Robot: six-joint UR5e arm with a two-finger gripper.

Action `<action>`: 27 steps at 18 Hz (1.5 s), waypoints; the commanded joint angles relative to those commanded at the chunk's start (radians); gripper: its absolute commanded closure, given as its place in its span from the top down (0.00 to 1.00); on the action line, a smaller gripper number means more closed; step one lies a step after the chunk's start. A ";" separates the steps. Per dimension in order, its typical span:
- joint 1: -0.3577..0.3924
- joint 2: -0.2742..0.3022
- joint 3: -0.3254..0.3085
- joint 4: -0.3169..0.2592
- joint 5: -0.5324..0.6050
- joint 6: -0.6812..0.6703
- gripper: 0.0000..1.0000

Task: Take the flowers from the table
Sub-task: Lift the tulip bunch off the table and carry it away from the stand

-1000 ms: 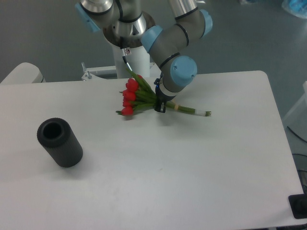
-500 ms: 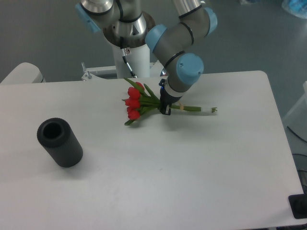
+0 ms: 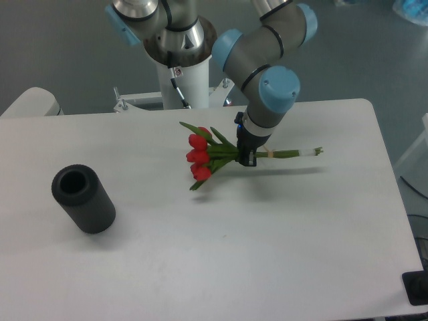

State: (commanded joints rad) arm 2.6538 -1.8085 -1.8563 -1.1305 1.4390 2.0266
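Overhead, we saw the arm bent down, its claw (image 3: pixel 247 155) clamped on the flowers (image 3: pixel 208 155), buds toward nine o'clock above the bench (image 3: pixel 267 241).

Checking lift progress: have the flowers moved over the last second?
Yes. The flowers, gripped in the pincer, have shifted right, farther from the black cylinder, and seem lifted off the table.

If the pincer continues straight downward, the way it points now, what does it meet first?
Probably the bare white table. The pincer, shut on the tulip bunch, hangs above it with nothing between, though its height is unclear.
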 joint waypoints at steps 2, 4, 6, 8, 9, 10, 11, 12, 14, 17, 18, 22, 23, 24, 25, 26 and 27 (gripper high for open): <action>-0.008 -0.017 0.025 0.002 -0.017 -0.054 0.16; -0.020 -0.038 0.060 0.002 -0.022 -0.115 0.14; -0.043 -0.064 0.101 0.003 -0.020 -0.198 0.14; -0.067 -0.092 0.135 0.006 -0.012 -0.271 0.13; -0.075 -0.104 0.153 0.006 -0.012 -0.302 0.13; -0.081 -0.117 0.173 0.005 -0.011 -0.334 0.13; -0.086 -0.129 0.192 0.005 -0.011 -0.363 0.13; -0.095 -0.146 0.213 0.005 -0.009 -0.390 0.13; -0.109 -0.176 0.261 0.002 -0.008 -0.410 0.14; -0.133 -0.215 0.313 0.002 -0.006 -0.442 0.14; -0.141 -0.227 0.325 0.002 0.007 -0.469 0.14; -0.179 -0.278 0.391 -0.008 0.080 -0.537 0.14; -0.181 -0.287 0.402 -0.009 0.081 -0.545 0.14; -0.181 -0.293 0.410 -0.011 0.081 -0.546 0.14; -0.181 -0.298 0.413 -0.011 0.081 -0.548 0.14; -0.181 -0.301 0.413 -0.011 0.081 -0.548 0.14; -0.181 -0.302 0.413 -0.011 0.083 -0.548 0.14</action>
State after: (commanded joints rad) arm 2.4728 -2.1107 -1.4435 -1.1413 1.5217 1.4788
